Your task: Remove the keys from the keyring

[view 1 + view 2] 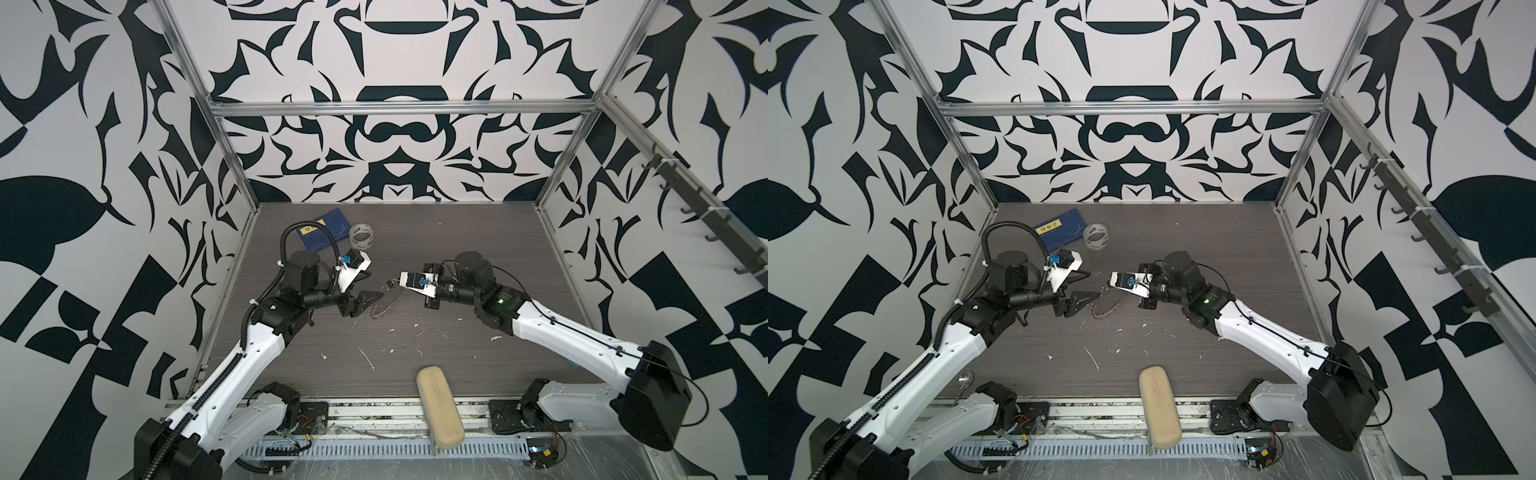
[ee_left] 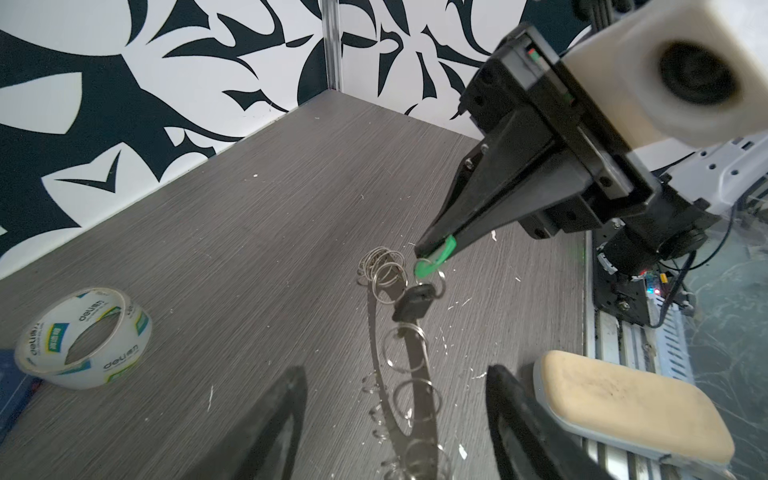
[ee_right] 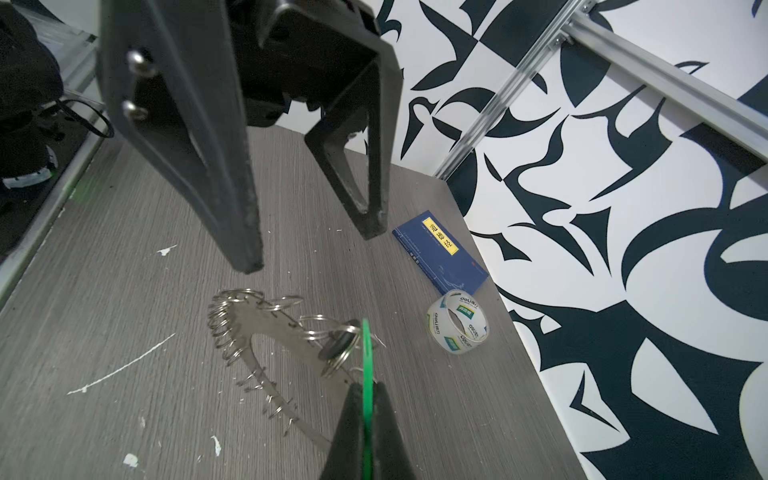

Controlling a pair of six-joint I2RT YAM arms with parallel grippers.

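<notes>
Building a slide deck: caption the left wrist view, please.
Right gripper shut on the green key tag at the loop-fringed metal keyring; left gripper with jaws open nearby.

Left arm (image 1: 257, 345) and right arm (image 1: 561, 332): white shells, black joints. A ribbed black hose (image 1: 285, 237) loops left of centre; a green dot (image 1: 501, 298), perhaps a lamp, glows right. The left gripper (image 3: 309, 249) has black triangular fingers (image 3: 187, 145) carrying silver screws (image 3: 139, 58).

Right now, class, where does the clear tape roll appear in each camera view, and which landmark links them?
In a top view: tape roll, back left of the table.
In a top view: same back-left spot.
Left wrist: roll apart from the keyring.
Right wrist: roll past the keyring.
Shared landmark: blue box beside it.
</notes>
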